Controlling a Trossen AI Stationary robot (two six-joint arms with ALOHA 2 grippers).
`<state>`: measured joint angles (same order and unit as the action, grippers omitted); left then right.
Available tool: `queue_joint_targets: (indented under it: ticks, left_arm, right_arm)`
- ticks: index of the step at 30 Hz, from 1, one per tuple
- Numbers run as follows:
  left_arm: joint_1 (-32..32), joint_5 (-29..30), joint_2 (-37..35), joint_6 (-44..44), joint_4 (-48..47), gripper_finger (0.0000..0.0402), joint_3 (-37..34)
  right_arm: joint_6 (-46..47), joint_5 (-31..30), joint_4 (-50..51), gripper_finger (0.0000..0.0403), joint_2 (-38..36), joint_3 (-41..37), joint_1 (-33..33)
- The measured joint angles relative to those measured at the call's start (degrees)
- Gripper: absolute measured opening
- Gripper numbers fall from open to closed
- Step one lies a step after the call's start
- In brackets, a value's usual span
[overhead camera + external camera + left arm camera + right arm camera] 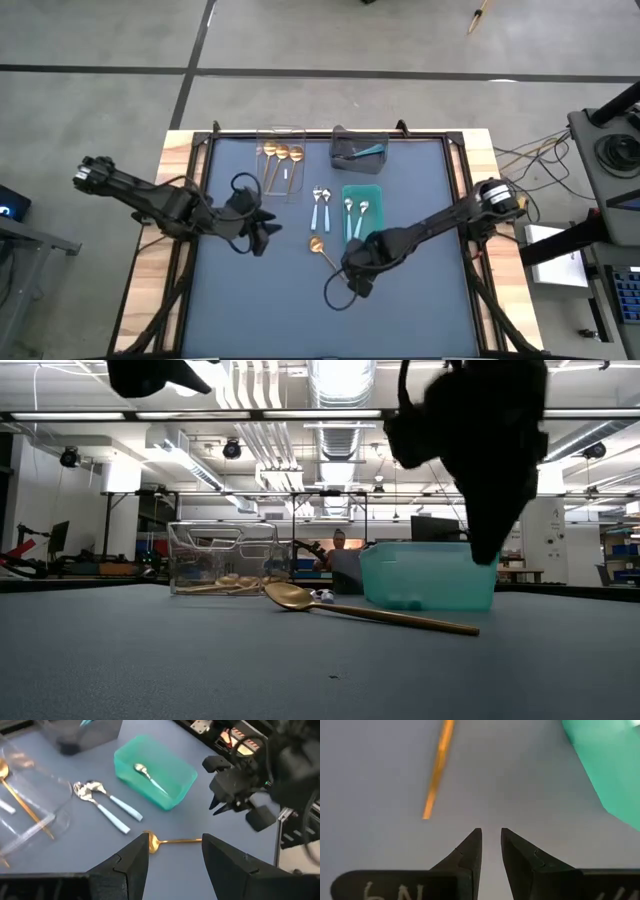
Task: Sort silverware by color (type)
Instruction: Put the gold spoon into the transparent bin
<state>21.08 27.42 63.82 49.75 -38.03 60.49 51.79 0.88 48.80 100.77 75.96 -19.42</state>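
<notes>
Gold spoon (322, 250) lies flat on tabletop (420, 300), just at 7 o'clock of teal bin (346, 192). Right tool (491, 845) hovers near handle tip, narrow gap between fingers, grasping nothing. Left tool (172, 852) parted, empty, waits at 9 o'clock. Our worry: thin handle (lying flush) slips as fingers pinch, spoon skids. Long axis 10-to-4 from above, bowl toward 10.
</notes>
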Motion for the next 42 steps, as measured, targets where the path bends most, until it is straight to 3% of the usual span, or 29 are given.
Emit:
queue_joint_targets:
  ticks: [5,11,16,23,35,42]
  left_arm:
    - [0.2,0.0,2.3,9.1,0.0,0.0165,0.0]
    - [1.4,-0.8,5.5,18.8,-0.1,0.0165,0.1]
    - [3.9,-1.0,7.9,21.8,0.2,0.0165,0.6]
    - [7.0,0.2,10.3,24.6,1.4,0.0165,0.6]
    - [7.3,0.8,11.8,24.4,2.1,0.0165,0.7]
    - [7.3,3.6,11.7,24.3,2.0,0.0165,0.7]
  right_arm:
    - [-3.7,-4.5,-0.8,0.0063,2.4,-0.4,-2.0]
    - [-6.4,-10.1,-8.8,0.0063,4.9,-0.4,-4.0]
    - [-7.2,-12.5,-14.6,0.0063,7.3,-0.5,-5.4]
    - [-1.9,-21.5,-11.6,0.0063,7.3,-0.7,-7.1]
    - [-1.4,-20.4,-14.9,0.0063,10.5,-1.2,-7.0]
    - [-7.1,-14.8,-29.3,0.0063,10.5,0.0,-7.5]
